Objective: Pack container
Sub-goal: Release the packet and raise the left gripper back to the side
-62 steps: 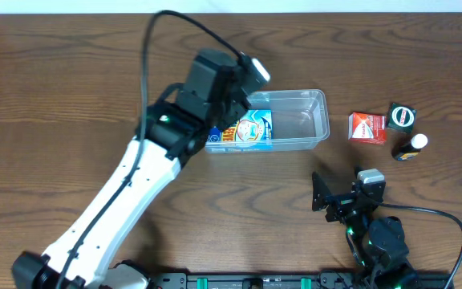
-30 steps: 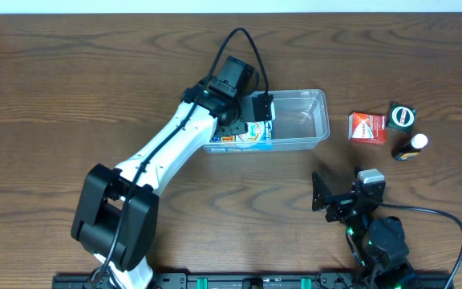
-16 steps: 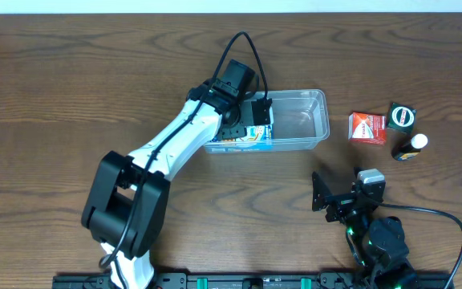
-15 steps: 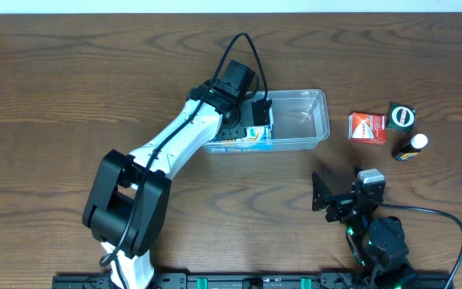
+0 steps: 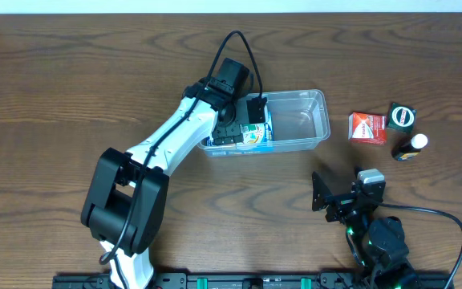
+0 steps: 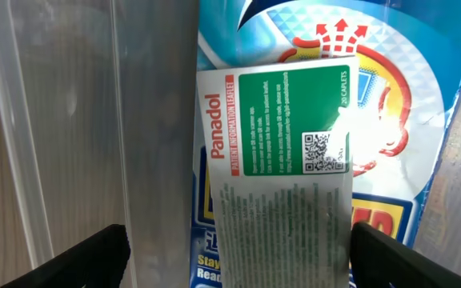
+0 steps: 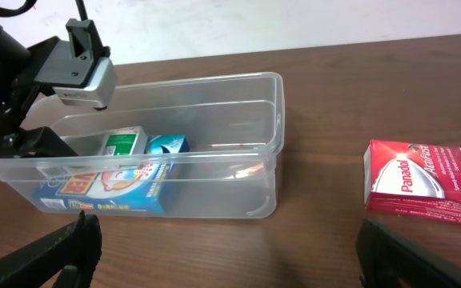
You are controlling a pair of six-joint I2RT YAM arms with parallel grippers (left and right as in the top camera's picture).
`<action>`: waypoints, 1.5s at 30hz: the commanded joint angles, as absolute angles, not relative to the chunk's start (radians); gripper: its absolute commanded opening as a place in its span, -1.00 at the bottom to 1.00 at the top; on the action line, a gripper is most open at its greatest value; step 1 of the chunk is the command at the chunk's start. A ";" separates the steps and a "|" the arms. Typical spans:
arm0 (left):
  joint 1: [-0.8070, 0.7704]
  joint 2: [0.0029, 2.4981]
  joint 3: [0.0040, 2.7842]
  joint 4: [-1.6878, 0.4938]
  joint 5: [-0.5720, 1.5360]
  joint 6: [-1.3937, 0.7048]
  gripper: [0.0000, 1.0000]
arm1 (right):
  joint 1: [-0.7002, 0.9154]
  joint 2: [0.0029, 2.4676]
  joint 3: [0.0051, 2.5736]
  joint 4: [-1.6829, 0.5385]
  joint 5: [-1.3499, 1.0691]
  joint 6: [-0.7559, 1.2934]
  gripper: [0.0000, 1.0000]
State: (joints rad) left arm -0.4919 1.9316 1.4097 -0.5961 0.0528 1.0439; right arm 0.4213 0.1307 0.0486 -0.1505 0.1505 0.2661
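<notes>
Left claw (image 6: 241,258), spread apart, has eased back; green box (image 6: 278,152) lies on blue box (image 6: 254,32) in container (image 5: 326,120); right claw (image 7: 234,256) apart.

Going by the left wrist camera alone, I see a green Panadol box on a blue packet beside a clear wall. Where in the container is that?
Observer: The green box and blue packet lie in the container, at its left end; its right half is bare.
Operator: Anything left outside?
Observer: A red Panadol box, a square dark green box and a white-capped dark bottle sit on the table to its right.
Operator: And the right arm?
Observer: The right gripper is open, near the table's front edge, holding nothing.
</notes>
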 commanded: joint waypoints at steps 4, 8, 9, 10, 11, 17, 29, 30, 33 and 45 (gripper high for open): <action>-0.490 1.847 1.413 -0.592 0.052 1.026 0.78 | 0.426 0.129 0.044 -0.150 0.154 0.253 0.98; -0.490 1.792 1.413 -0.593 0.052 1.023 0.78 | 0.426 0.129 0.045 -0.150 0.154 0.253 0.99; -0.490 1.780 1.413 -0.593 0.052 1.019 0.79 | 0.426 0.129 0.044 -0.150 0.154 0.253 0.98; -0.490 1.765 1.413 -0.593 0.052 1.014 0.78 | 0.426 0.129 0.044 -0.150 0.154 0.253 0.98; -0.490 1.753 1.413 -0.592 0.052 1.002 0.77 | 0.426 0.129 0.045 -0.150 0.154 0.253 0.98; -0.476 1.682 1.413 -0.550 0.052 0.791 0.77 | 0.426 0.129 0.044 -0.150 0.154 0.253 0.99; -0.328 1.626 1.413 -0.568 -0.218 0.067 -0.09 | 0.426 0.129 0.044 -0.150 0.154 0.253 0.98; -0.307 1.626 1.413 -0.580 -0.246 0.014 -0.10 | 0.426 0.129 0.044 -0.150 0.154 0.253 0.98; -0.240 1.626 1.413 -0.601 -0.255 -0.099 -0.08 | 0.426 0.129 0.045 -0.150 0.154 0.253 0.99; -0.062 1.626 1.413 -0.640 -0.255 -0.216 0.96 | 0.426 0.129 0.045 -0.150 0.154 0.253 0.99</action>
